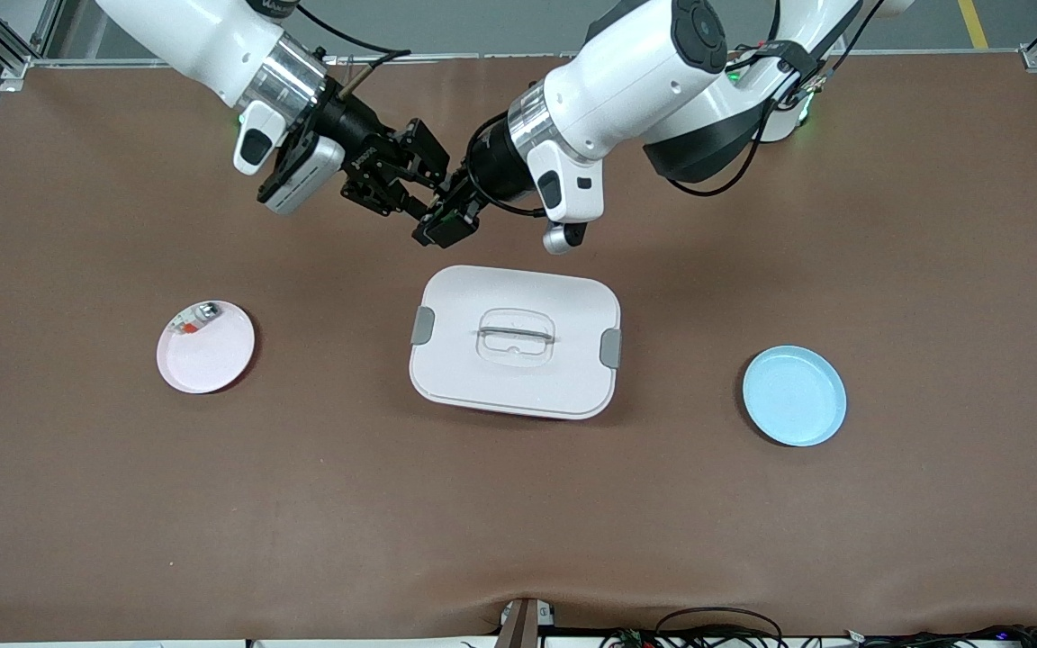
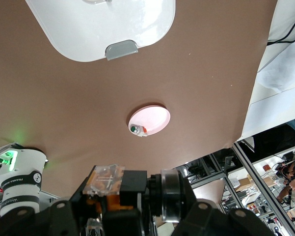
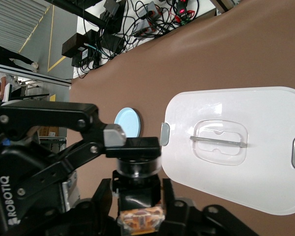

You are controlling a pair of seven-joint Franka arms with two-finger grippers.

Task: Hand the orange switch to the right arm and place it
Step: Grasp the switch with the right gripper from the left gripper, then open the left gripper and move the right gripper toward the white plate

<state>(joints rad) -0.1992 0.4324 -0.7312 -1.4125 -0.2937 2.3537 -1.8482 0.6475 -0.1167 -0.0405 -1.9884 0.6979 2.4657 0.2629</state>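
The orange switch, a stubby black part with an orange band, hangs in the air between both grippers. They meet over the brown table, just off the edge of the white box that faces the robots' bases. My left gripper is shut on the switch end to end. In the left wrist view the switch lies across my left gripper. My right gripper is closing on its black body. In the right wrist view the switch sits between my right gripper's fingers.
A white lidded box with grey clips sits mid-table. A pink plate toward the right arm's end holds a small silver-grey and clear piece. A bare blue plate lies toward the left arm's end.
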